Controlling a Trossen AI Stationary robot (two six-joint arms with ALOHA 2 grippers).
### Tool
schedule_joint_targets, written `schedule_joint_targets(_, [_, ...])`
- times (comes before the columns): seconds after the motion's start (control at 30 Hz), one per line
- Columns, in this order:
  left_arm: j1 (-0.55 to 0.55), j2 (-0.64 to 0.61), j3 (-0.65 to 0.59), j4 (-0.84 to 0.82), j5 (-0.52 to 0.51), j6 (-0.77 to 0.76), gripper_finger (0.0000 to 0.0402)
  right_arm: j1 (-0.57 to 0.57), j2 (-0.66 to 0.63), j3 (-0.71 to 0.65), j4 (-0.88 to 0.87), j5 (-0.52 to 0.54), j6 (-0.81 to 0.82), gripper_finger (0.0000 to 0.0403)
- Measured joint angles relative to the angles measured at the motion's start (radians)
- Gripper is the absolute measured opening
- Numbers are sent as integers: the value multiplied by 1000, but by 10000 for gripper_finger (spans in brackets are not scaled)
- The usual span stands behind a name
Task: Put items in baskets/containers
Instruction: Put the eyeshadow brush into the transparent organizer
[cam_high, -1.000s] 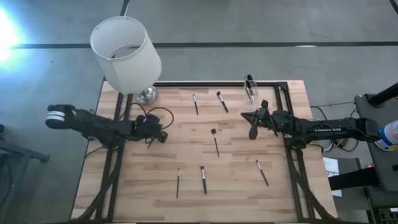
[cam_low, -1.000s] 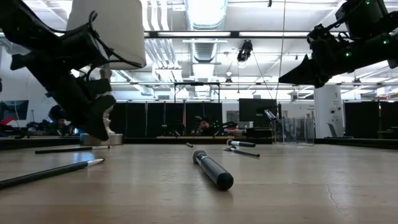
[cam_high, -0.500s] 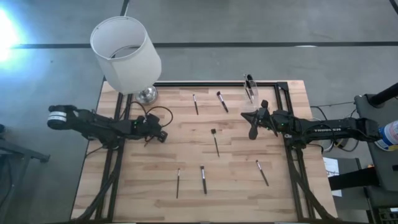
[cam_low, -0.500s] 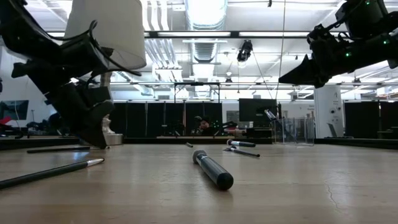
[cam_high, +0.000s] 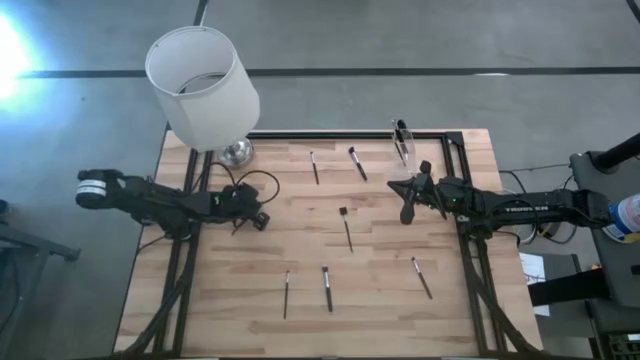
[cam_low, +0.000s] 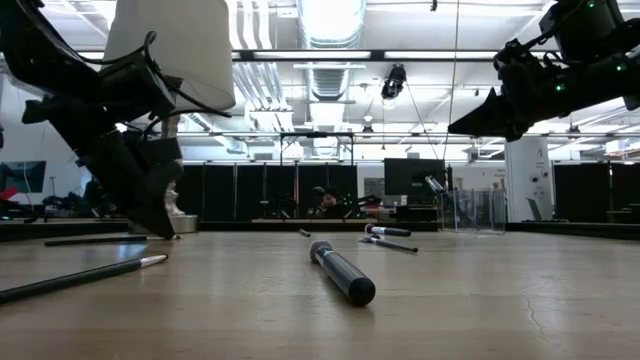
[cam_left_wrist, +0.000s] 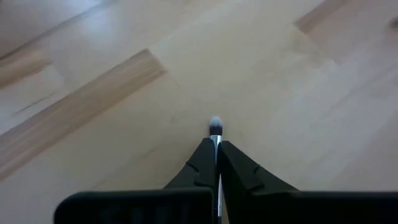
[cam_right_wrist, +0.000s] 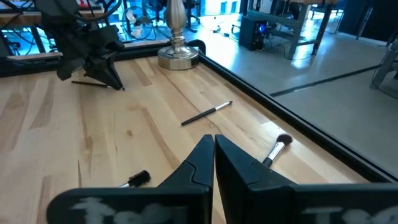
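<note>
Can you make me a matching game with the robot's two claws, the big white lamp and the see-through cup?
Things:
1. Left gripper
2. Right gripper
3. Tall white cylindrical lampshade
4. Small clear plastic cup

Clues:
A. Far edge of the wooden table, on the right arm's side
B. Shut on a thin brush with a pale tip
C. Far corner on the left arm's side
D. Shut, holding nothing, raised off the table

Pairs: 1-B, 2-D, 3-C, 4-A

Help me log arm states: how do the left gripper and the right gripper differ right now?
The left gripper is down at the table, pinching a brush; the right gripper holds nothing. The left sits near the lamp base; the right hangs above the table by the clear cup. Both have their fingers shut.
</note>
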Motion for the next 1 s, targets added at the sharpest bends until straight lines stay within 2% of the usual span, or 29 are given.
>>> schedule_joint_targets(0.17, [-28, 1, 27, 72, 40, 41, 0, 0, 0, 0, 0, -2, -3, 8])
schedule_joint_targets(0.27, [-55, -2, 33, 172, 35, 57, 2, 0, 0, 0, -1, -2, -3, 8])
schedule_joint_targets(0.6, [-181, -1, 33, 327, 23, 78, 1, 0, 0, -6, -1, -2, -3, 8])
schedule_joint_targets(0.77, [-227, 55, 119, 280, 27, 86, 21, 0, 0, -6, 10, -2, -3, 8])
schedule_joint_targets(1.0, [-253, 261, 373, 47, 87, 114, 91, 0, 0, -7, 19, -9, -2, 8])
